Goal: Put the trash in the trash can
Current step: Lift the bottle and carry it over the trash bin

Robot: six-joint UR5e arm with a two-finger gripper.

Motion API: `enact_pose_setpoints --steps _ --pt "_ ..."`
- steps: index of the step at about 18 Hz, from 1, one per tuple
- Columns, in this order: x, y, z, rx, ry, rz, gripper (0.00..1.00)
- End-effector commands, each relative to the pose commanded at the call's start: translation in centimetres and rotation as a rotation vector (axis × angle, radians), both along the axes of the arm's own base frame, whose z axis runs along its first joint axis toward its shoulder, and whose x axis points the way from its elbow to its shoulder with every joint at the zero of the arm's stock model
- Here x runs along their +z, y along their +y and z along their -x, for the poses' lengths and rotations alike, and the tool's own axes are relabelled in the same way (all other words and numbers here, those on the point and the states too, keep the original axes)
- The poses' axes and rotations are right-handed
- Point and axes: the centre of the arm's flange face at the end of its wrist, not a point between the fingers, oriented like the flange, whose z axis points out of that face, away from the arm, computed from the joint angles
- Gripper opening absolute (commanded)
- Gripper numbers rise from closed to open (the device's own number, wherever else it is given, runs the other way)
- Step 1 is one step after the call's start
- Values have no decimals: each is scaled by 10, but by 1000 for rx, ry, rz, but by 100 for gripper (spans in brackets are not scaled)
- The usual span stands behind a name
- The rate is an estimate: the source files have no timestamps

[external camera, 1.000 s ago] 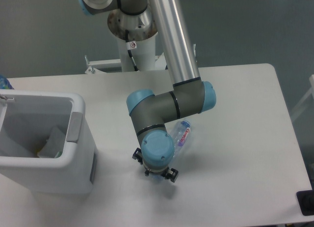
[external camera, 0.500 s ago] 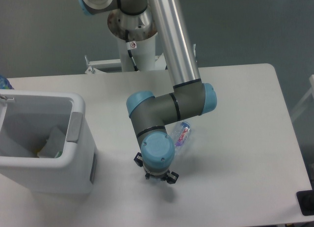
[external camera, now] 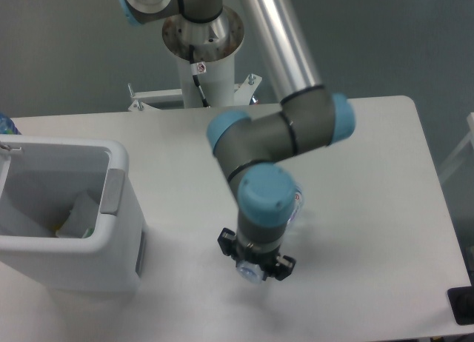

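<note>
The trash can [external camera: 111, 246] is a boxy white bin with a grey handle plate, standing at the table's left. A crumpled white paper wrapper [external camera: 78, 215] with green marks lies inside it. My gripper [external camera: 255, 264] points down at the table's middle front. Its fingers are mostly hidden under the blue wrist cap. Only a sliver of the clear plastic bottle [external camera: 298, 203] with red lettering shows, right behind the wrist. Something pale and clear shows between the jaws, but I cannot tell whether it is the bottle.
The robot's white pedestal [external camera: 204, 68] stands behind the table's far edge. A blue-topped object [external camera: 4, 124] peeks in at the left edge. A black item [external camera: 461, 305] sits off the table's front right corner.
The arm has swung to the right and the wrist has turned. The gripper has shifted slightly right and toward the front. The visible part of the bottle is smaller and further right.
</note>
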Motion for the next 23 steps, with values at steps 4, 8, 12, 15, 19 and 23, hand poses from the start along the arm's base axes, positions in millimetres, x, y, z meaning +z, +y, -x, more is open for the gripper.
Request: enact_pose_setpoints --steps 4,8,12,15,19,23 --pt "92 -11 5 75 -116 -278 35" --pt "174 -11 -14 76 -196 -489 35" --pt "233 -18 -47 18 -248 -673 35" --pt "260 -22 -74 -55 -308 -754 35" --pt "269 -7 -131 -150 -367 -768 35" --pt "254 17 -180 -231 -396 -753 36"
